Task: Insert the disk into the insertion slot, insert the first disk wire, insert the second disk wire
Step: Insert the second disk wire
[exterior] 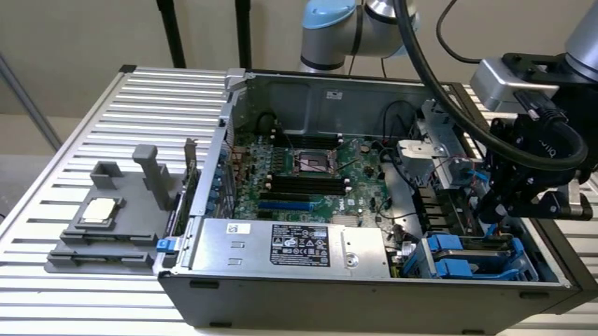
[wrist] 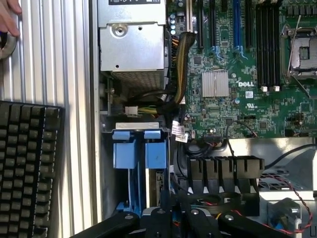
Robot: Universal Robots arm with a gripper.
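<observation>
The open dark grey computer case [exterior: 374, 280] lies on the slatted metal desk [exterior: 112, 126]. Inside it the green motherboard [exterior: 309, 178] covers the floor, its black processor socket [exterior: 313, 162] near the middle. The silver power-supply box [exterior: 290, 245] with a black label sits against the case wall nearest the exterior camera. Beside that box, toward the exterior view's right, is the insertion slot [exterior: 477, 255], a metal bay with bright blue plastic rails and tabs. Whether the disk is seated in it cannot be told.

The tool [exterior: 495, 210] hangs inside the case just above the bay, its black fingers drawn narrow together; whether they pinch anything cannot be told.

The wrist view adds the blue tabs [wrist: 141, 148] of the bay from above, the black fan shroud [wrist: 223, 171] beside them, a black keyboard [wrist: 27, 168] outside the case, and a person's fingertips [wrist: 9, 17] on the desk.

The exterior view alone gives a grey fixture [exterior: 117, 224] outside the case wall at that view's left, carrying a processor chip [exterior: 98, 211].
</observation>
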